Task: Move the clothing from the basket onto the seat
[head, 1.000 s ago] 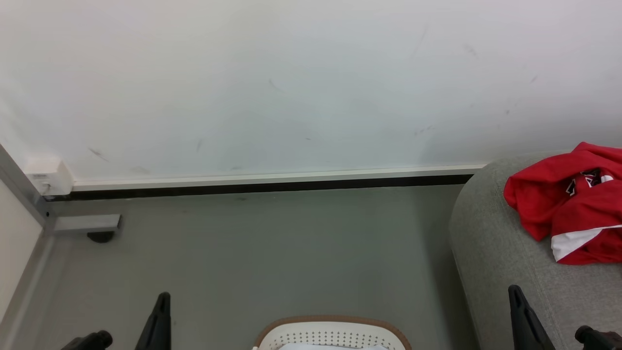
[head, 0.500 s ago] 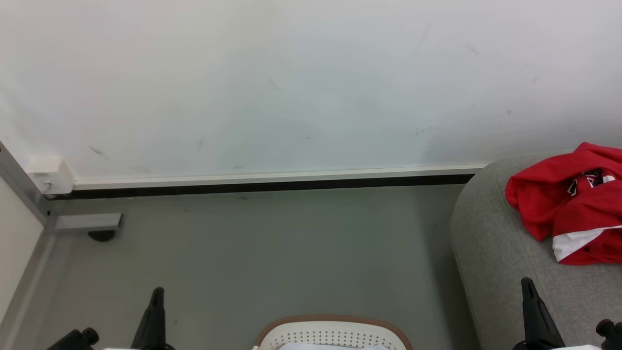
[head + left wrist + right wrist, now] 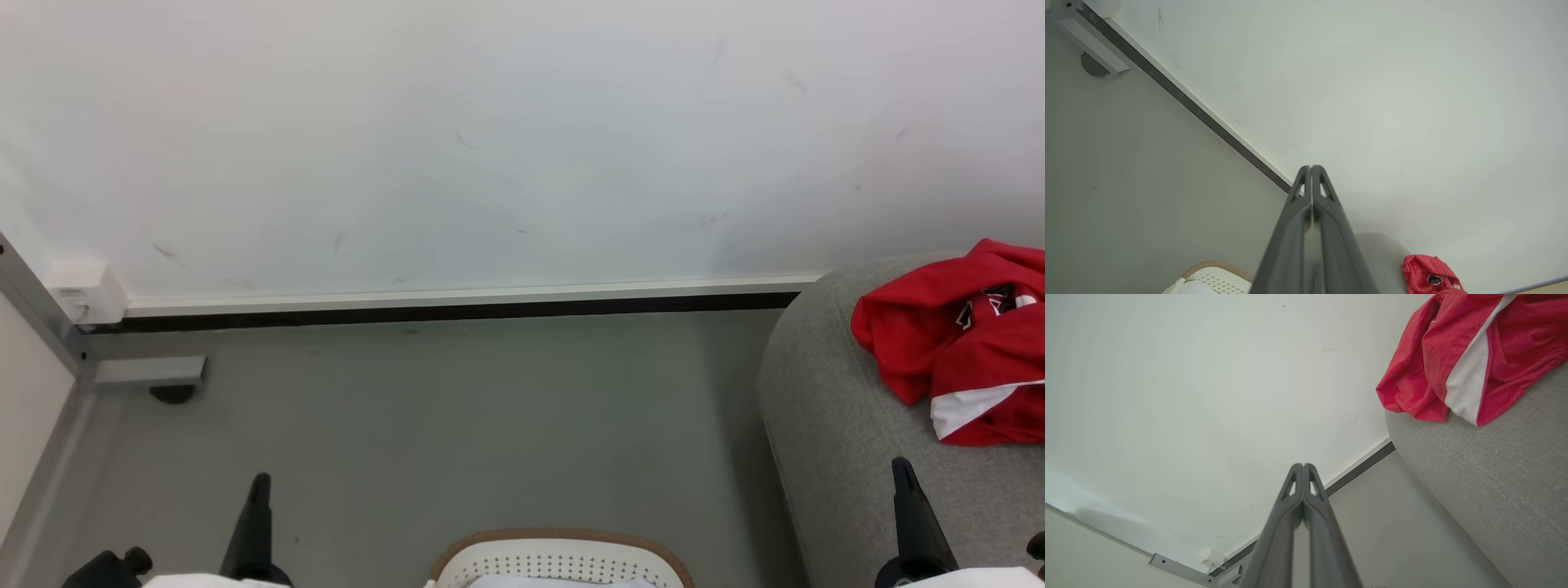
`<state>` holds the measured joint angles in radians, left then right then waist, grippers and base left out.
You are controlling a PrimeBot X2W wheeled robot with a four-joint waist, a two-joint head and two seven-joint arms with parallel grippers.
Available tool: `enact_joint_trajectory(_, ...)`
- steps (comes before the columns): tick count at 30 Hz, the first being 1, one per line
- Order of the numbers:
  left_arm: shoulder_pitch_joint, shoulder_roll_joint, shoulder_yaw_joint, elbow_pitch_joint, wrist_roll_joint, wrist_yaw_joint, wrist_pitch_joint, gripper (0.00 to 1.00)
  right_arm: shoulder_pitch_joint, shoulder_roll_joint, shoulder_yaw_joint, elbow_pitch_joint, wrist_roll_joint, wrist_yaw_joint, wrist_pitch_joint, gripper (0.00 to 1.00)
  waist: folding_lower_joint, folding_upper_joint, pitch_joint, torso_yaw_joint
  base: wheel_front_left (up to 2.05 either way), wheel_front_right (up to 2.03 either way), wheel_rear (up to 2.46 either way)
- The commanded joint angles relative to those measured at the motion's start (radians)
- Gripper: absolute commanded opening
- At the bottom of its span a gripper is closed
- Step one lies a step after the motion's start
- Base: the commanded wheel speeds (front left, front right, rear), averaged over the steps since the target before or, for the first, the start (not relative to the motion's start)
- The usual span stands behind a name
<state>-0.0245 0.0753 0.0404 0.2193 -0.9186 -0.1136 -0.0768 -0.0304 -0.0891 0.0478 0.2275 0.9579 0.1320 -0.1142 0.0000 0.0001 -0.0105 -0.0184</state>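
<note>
**Bottom centre of the head view:** the far end of the basket (image 3: pixel 555 563), a white perforated wall under a tan-brown rim, stands on the grey floor (image 3: pixel 457 425). Inside it a sliver of something pale (image 3: pixel 563 581) meets the frame's bottom edge; what it is cannot be told.

**Lower left:** the left claw (image 3: pixel 260 483) is clenched on nothing, fingers pressed together, over the floor beside the basket.

**Lower right:** the right claw (image 3: pixel 900 467) is likewise clenched and empty, over the front of the seat (image 3: pixel 824 425).

**Right edge, mid-height:** the clothing (image 3: pixel 931 343), a crumpled red heap with a white band and a black-and-white patch, lies on the seat, well apart from the basket.

**Upper frame:** a white wall (image 3: pixel 490 147) rises above a dark baseboard strip (image 3: pixel 457 309).
</note>
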Motion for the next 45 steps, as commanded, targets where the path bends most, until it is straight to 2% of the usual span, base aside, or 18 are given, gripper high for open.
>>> enact_joint_trajectory(1,-0.025,0.002,0.008,-0.013,-0.037,0.004,0.008,0.0,-0.026,-0.008,-0.007,-0.007,0.036,-0.001,0.004,0.0,0.0,-0.0001,0.0,0.0,0.0,0.0,0.0)
enact_joint_trajectory(45,-0.068,-0.015,0.053,-0.01,-0.461,0.012,0.127,0.0,-0.068,-0.038,-0.03,0.008,0.499,-0.002,0.088,0.0,0.0,-0.0001,0.005,0.01,0.0,0.0,0.0)
